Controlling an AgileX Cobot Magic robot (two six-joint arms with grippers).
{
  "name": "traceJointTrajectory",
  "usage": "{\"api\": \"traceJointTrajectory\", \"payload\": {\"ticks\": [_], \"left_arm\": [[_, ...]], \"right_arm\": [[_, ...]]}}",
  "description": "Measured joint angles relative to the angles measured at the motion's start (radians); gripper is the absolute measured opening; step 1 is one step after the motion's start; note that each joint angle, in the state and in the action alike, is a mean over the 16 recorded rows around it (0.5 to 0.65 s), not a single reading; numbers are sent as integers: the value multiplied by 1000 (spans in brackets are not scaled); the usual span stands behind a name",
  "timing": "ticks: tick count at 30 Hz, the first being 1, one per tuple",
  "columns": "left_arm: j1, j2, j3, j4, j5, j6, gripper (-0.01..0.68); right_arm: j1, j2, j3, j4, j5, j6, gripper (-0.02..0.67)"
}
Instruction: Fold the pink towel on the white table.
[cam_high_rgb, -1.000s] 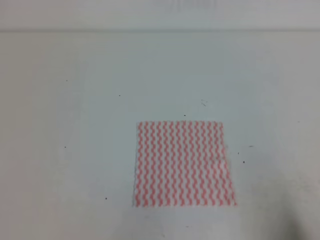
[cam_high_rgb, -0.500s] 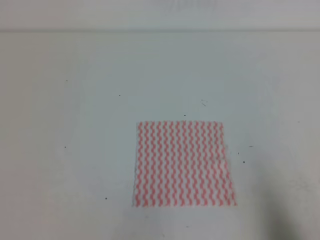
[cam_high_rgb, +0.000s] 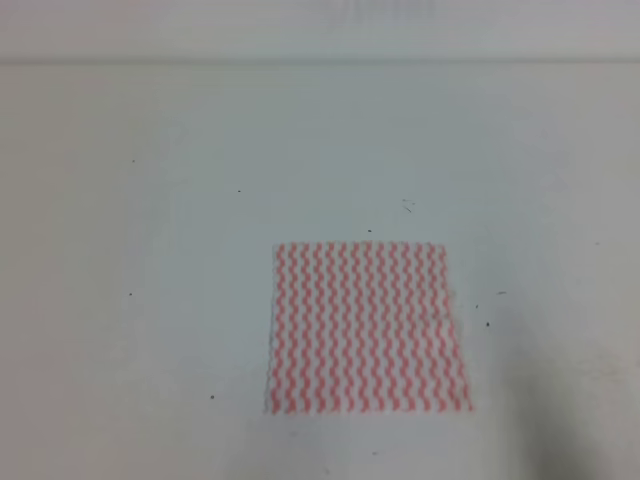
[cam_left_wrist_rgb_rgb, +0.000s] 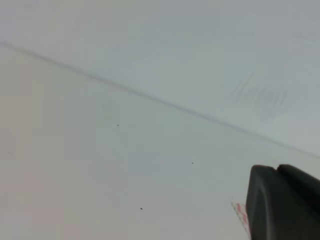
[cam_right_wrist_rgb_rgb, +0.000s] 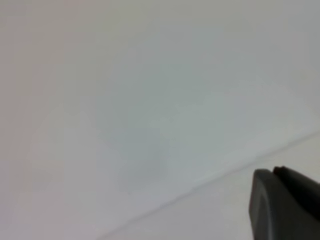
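The pink towel (cam_high_rgb: 367, 327) was seen lying flat and spread open on the white table (cam_high_rgb: 180, 250), to the right of the middle and toward the near edge of the exterior high view. Its wavy pink and white stripes ran from its far edge to its near edge, and no fold was visible in it. Small dark specks (cam_high_rgb: 239, 190) were scattered over the table around it.

Neither arm was visible in the exterior high view. In the left wrist view only a dark part of the left end effector (cam_left_wrist_rgb_rgb: 282, 202) was seen at the lower right corner, with a small corner of the towel (cam_left_wrist_rgb_rgb: 240, 211) showing just beside it on the table. Whether that end effector was parted or closed could not be told, and nothing was seen held in it. In the right wrist view a similar dark part of the right end effector (cam_right_wrist_rgb_rgb: 285, 205) was seen at the lower right corner against the plain pale surface; its opening could not be told either.
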Motion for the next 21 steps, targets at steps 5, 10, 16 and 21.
{"api": "traceJointTrajectory", "payload": {"ticks": [5,10,16,21], "left_arm": [[0,0,-2,0,0,0,-3],[0,-2,-2,-6,1,-1,-4],[0,-3,0,-31,-2,-9,-5],[0,-3,2,-69,-4,-16,-4]], "right_arm": [[0,-4,3,54,9,65,-18],[0,2,3,98,17,109,-18],[0,3,4,117,45,111,-18],[0,10,-6,132,109,113,-18]]}}
